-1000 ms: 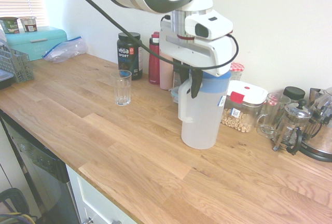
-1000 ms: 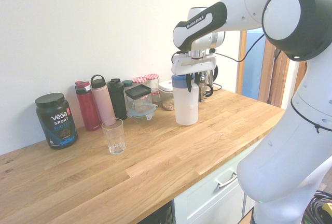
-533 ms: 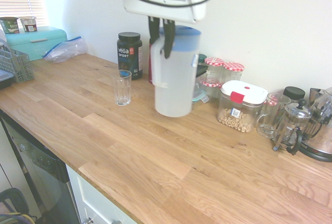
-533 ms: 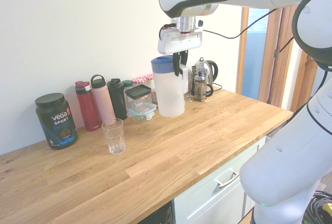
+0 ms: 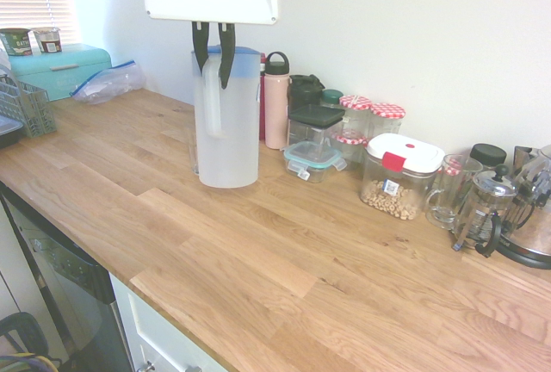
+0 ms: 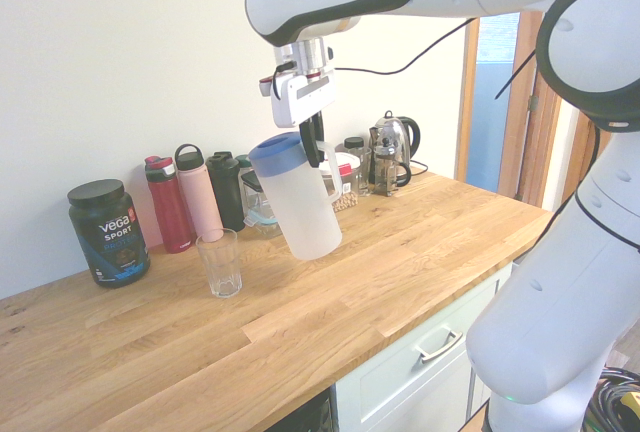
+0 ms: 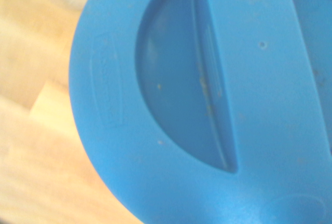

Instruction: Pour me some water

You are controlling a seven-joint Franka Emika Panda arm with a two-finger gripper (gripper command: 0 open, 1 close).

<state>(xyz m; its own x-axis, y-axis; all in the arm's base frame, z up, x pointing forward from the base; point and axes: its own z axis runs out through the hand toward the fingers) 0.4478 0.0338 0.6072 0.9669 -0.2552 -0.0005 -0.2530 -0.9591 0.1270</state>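
glass (image 6: 220,263): upright on the counter (image 6: 330,312), empty as far as can be told; low and to the side of the pincer, toward the dark tub in the second exterior view. Well below pincer height, clear of the jug, not touching it. Almost wholly hidden behind the jug in the first exterior view.

jug (image 6: 296,196): hangs in the air under the pincer, base off the counter, tipped a little so that the lidded top leans toward the glass. Frosted wall, blue lid (image 7: 207,94) filling the wrist view. Water level not readable.

pincer (image 5: 213,55): pointing down, clamped narrow on the jug's handle at the rim; dark fingers (image 5: 226,53) straddle the handle top.

key relation: glass sits beside and below the jug, on the side the lid leans to. Jug's long axis near vertical, slight lean only. Judged: spout not yet over the glass mouth; a short sideways carry plus a tilt toward the glass looks to be what remains.

risk: judged heavy load hung from one handle grip; jug may swing or slip when tilted. Whether the lid's spout faces the glass cannot be told.

behind: tub (image 6: 108,231), bottles (image 6: 185,198) along the wall beyond the glass, well clear of the pincer.
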